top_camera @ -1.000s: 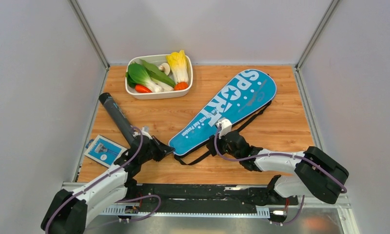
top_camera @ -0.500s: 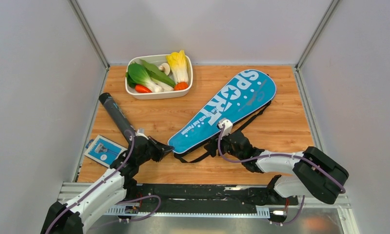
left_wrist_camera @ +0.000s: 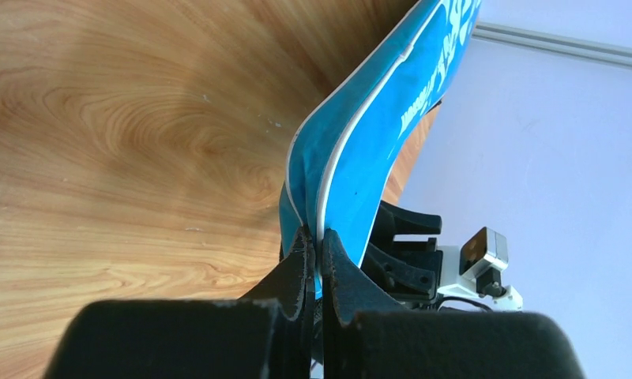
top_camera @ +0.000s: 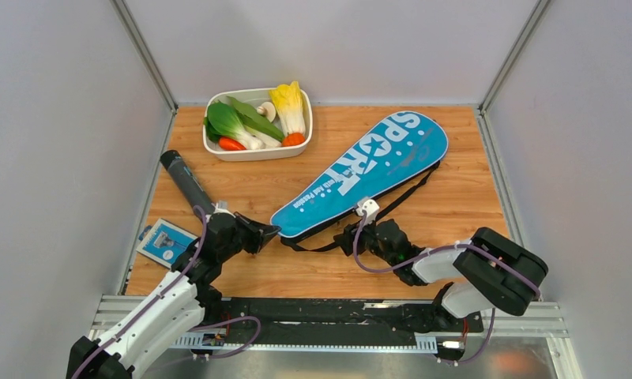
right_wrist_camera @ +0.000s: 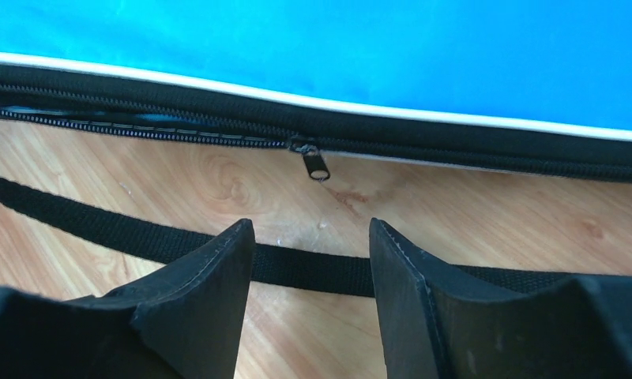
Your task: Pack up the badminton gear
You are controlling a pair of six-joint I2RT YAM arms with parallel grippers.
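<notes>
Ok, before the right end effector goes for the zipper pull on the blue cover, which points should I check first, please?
1. Left end effector shut on the narrow end of the SPORT cover: ok.
2. Right end effector open: ok.
3. Zipper pull centred ahead of the open fingers: ok, though it is not yet reached.
4. Path to the pull free: not ok. The black strap lies across the gap between the fingers, nearer than the pull.
5. Zipper track fully closed: not ok. In the right wrist view the teeth stand apart left of the slider.
6. Contents of the cover: cannot tell.
</notes>
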